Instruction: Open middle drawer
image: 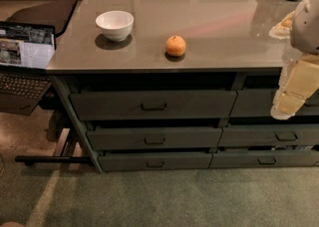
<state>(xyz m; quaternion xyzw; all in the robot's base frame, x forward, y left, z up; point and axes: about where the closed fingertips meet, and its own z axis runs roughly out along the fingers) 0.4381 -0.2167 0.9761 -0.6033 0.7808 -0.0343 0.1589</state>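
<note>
The middle drawer (154, 138) is a wide dark grey-green front with a small dark bar pull (154, 141) at its centre. It sits in the left column of the cabinet, between a taller drawer front (152, 104) above and a slimmer one (155, 161) below. A dark gap shows along its top edge. My gripper (285, 107) hangs at the end of the cream arm at the right edge, in front of the right column's top drawer. It is well to the right of the middle drawer and above its level, touching nothing that I can see.
A white bowl (114, 24) and an orange (175, 46) rest on the grey countertop (199, 7). An open laptop (25, 54) stands to the left of the cabinet. The right column holds more drawers (279, 135). A black bar (50, 160) lies on the green carpet at lower left.
</note>
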